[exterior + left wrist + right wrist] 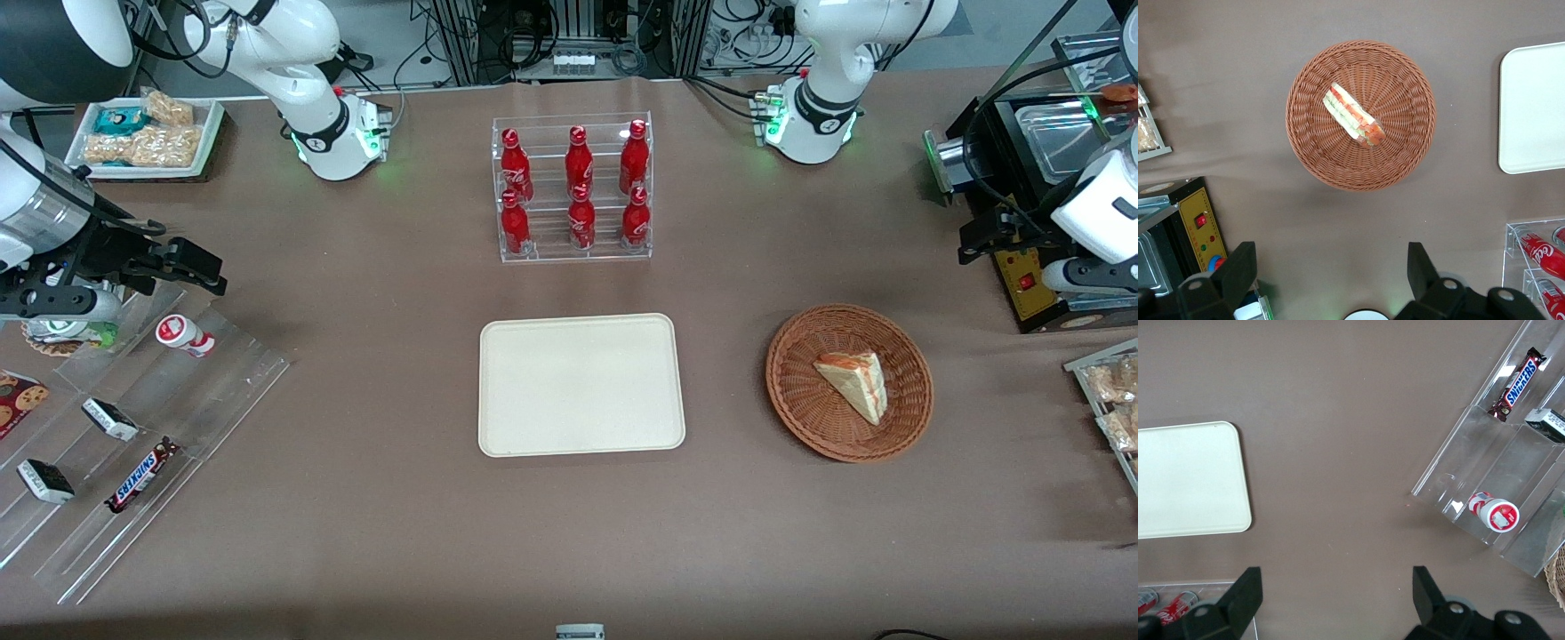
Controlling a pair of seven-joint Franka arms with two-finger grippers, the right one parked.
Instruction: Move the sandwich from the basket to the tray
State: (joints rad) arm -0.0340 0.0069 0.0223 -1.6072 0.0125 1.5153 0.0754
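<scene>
The sandwich, a pale wedge with orange-red and green layers along its cut edge, lies in the round reddish-brown wicker basket. The cream tray is bare and sits beside the basket, toward the parked arm's end. My gripper hangs open well above the table, farther from the front camera than the basket and apart from it. Its fingers stand wide with only brown tabletop between them.
A clear rack of red bottles stands farther from the front camera than the tray. A black appliance with a yellow panel sits close beside my gripper. A tray of snack packets lies at the working arm's end.
</scene>
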